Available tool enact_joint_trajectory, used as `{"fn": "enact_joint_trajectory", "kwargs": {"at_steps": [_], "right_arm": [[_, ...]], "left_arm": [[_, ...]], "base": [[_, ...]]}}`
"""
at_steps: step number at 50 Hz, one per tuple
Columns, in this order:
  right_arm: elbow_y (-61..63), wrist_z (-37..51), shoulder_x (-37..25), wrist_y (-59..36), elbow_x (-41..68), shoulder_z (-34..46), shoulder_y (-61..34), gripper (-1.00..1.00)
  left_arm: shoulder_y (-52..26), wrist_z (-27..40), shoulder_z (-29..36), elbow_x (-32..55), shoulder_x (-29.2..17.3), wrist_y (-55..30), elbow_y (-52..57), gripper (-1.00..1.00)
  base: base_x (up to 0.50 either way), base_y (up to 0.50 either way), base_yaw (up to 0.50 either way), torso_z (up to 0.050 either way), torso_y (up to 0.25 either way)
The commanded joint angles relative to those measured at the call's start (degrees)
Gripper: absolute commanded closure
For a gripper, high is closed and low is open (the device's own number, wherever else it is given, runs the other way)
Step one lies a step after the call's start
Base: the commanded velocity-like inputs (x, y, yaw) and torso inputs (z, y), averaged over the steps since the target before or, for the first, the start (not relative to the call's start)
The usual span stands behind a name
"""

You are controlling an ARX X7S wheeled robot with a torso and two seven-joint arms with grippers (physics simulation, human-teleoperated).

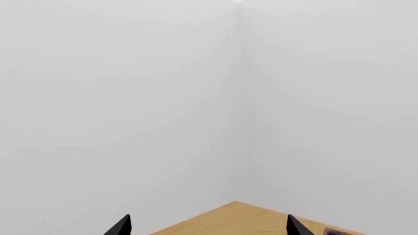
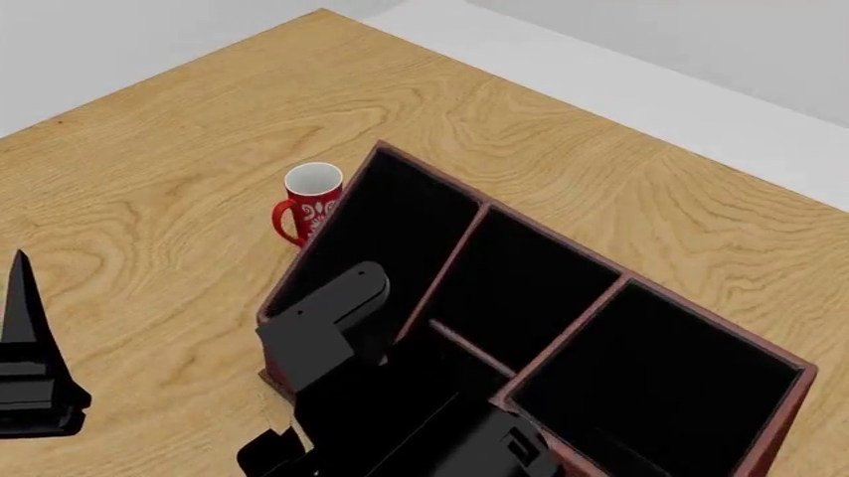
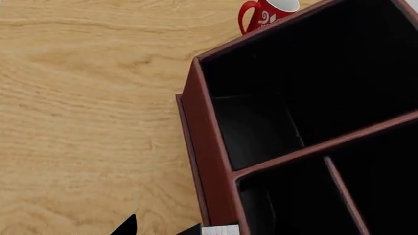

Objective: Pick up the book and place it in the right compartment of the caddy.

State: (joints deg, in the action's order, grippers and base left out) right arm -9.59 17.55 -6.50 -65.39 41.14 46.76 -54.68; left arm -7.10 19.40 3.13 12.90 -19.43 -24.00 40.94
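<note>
right gripper [image 3: 163,227] above caddy [image 2: 782,417]

Red mug [image 2: 310,203] beside caddy [image 2: 438,253]

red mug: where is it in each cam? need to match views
Head view: red mug stands on the table, left of centre, beside the caddy outer wall.
Right wrist view: mug at the top edge, cropped, beside the same wall.
Left wrist view: not in it.
Shared landmark: the caddy's reddish-brown wall next to the mug.
</note>
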Motion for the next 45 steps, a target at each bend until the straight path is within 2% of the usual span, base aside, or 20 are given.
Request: {"fn": "enact_joint_trajectory", "kwargs": {"at_steps": [1,45], "right_arm": [[-2.30,-0.87,0.05,1.89,-0.13,0.77,-0.16,-1.00],[-14.11,-5.71,1.57,8.60,-0.24,3.57,-1.10,-1.00]], "left_arm": [[0.07,0.21,0.17,0.09,-0.20,0.08,0.05,-1.00],[0.08,0.92,0.96,0.41,-0.82,0.62,-0.40,-1.00]], "base": [[0.00,0.00,0.00,0.000,0.000],[0.00,0.00,0.00,0.000,0.000]]}}
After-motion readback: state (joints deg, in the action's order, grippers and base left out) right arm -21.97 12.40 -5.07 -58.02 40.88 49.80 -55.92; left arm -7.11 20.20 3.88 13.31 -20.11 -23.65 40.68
